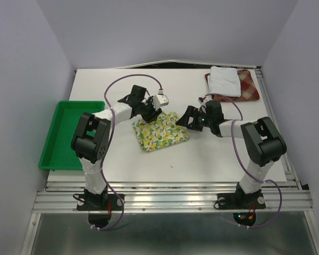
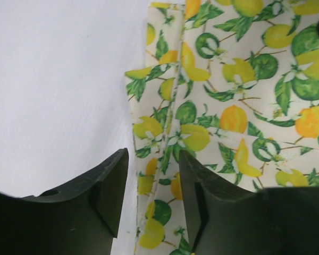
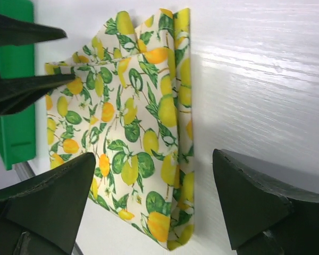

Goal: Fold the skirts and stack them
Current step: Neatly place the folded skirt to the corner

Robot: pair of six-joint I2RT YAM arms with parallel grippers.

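Plaid skirt (image 1: 251, 86) far right, mostly hidden under white skirt (image 1: 224, 81). Fruit-print skirt (image 1: 160, 130) folded mid-table; left gripper (image 2: 151, 164) narrowly parted over its layered edge, right gripper (image 3: 153, 159) wide, empty.

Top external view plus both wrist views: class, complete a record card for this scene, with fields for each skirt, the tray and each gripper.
fruit-print skirt: folded, flat on the table, between the arms
white skirt: folded, lying on the plaid skirt, far right corner
plaid skirt: beneath the white one, partly showing
green tray: at the table's left side
left gripper: open, over the fruit-print skirt's edge
right gripper: open wide, over the fruit-print skirt, not gripping
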